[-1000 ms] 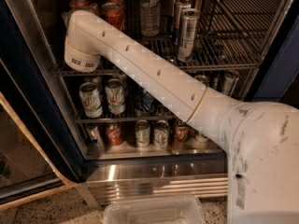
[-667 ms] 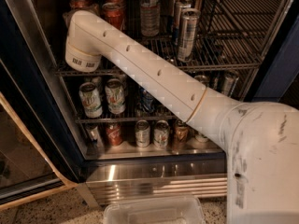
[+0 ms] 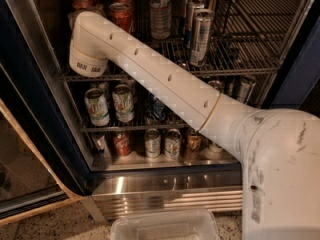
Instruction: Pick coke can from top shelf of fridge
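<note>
Red coke cans (image 3: pixel 121 15) stand at the left of the fridge's (image 3: pixel 295 79) top shelf (image 3: pixel 240 59), another red one (image 3: pixel 81 1) behind it. My white arm (image 3: pixel 165 84) reaches from the lower right up to that corner and bends at a joint (image 3: pixel 88 59) right in front of the cans. The gripper is hidden behind this bend, somewhere among the cans at the shelf's left end.
Tall slim silver cans (image 3: pixel 201 31) and a clear bottle (image 3: pixel 160 11) stand mid-shelf. White-and-green cans (image 3: pixel 96 106) stand at the left of the middle rack, mixed cans (image 3: pixel 152 143) on the bottom one. The glass door (image 3: pixel 25 174) hangs open at left. A clear plastic tub (image 3: pixel 165 226) lies below the steel base panel (image 3: pixel 165 189).
</note>
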Robot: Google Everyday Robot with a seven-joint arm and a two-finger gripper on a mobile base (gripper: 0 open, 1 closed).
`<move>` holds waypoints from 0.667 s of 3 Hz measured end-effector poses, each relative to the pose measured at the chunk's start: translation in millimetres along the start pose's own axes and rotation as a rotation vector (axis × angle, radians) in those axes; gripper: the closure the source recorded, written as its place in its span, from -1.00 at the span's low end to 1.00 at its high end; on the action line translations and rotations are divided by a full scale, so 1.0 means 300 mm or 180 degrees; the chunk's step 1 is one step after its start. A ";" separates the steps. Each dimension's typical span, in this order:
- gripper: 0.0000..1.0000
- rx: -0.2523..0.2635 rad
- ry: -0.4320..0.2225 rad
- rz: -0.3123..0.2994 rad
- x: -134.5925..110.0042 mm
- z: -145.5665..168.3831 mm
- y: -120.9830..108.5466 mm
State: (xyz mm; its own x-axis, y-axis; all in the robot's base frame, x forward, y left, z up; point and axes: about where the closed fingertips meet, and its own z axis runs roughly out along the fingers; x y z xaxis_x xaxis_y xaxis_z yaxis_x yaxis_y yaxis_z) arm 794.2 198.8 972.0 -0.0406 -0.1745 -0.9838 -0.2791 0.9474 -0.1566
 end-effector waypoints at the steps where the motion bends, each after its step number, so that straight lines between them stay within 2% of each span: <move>1: 0.72 0.0000 0.0000 0.0000 0.000 0.000 0.000; 2: 1.00 0.0000 0.0000 0.0000 0.000 0.000 0.000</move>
State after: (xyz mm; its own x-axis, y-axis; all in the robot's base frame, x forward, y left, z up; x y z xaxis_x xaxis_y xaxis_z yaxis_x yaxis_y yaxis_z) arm 794.2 198.8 972.0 -0.0406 -0.1745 -0.9838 -0.2791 0.9474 -0.1565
